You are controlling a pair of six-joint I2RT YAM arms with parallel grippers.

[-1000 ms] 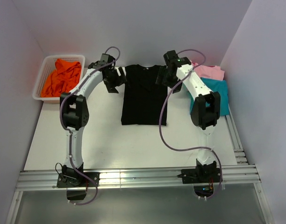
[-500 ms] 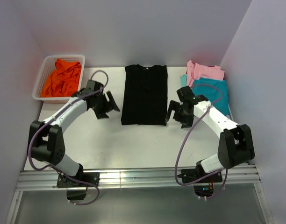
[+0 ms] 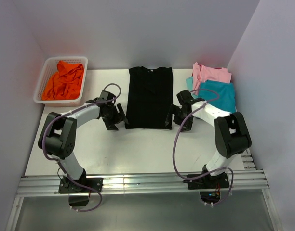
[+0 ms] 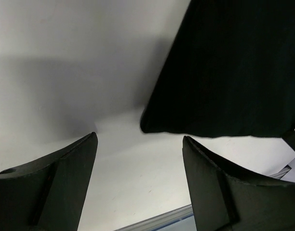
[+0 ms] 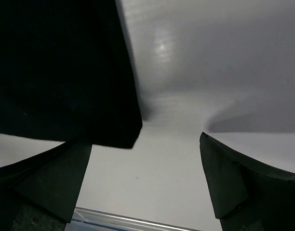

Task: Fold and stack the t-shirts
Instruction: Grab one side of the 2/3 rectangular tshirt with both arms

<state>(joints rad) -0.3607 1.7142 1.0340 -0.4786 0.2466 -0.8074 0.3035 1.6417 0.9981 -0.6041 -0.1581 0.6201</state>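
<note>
Just ahead of the left gripper [image 4: 140, 139], off its fingertips, lies the near left corner of the black cloth t-shirt [image 4: 234, 72]. Jaws stand apart with nothing between them, only the flat white table [image 4: 65, 57] showing in the gap. The corner sits slightly beyond the tips, nearer the finger on the right of the wrist view; contact cannot be told.

Right gripper [image 5: 143, 144]: jaws spread wide, nothing held. The shirt's [image 5: 56, 62] near right corner lies at the mouth of the gap, close to the finger [image 5: 51, 178] on the left of that wrist view. Bare table surface [image 5: 210, 62] fills the rest of the gap.

Top view: the black cloth t-shirt [image 3: 149, 98] lies flat as a narrow upright rectangle, sleeves tucked in. It runs away from both grippers toward the back wall. Left gripper [image 3: 122, 120] and right gripper [image 3: 172, 118] flank its near hem, one at each corner, low over the table [image 3: 138, 149].

Well out beyond the left gripper, away from the shirt: a white plastic mesh basket [image 3: 39, 85] with a crumpled bright orange t-shirt [image 3: 64, 81] inside. Beyond the right gripper's outer side: a teal t-shirt [image 3: 220, 96], with a pink t-shirt [image 3: 212, 73] behind it, the two touching.
</note>
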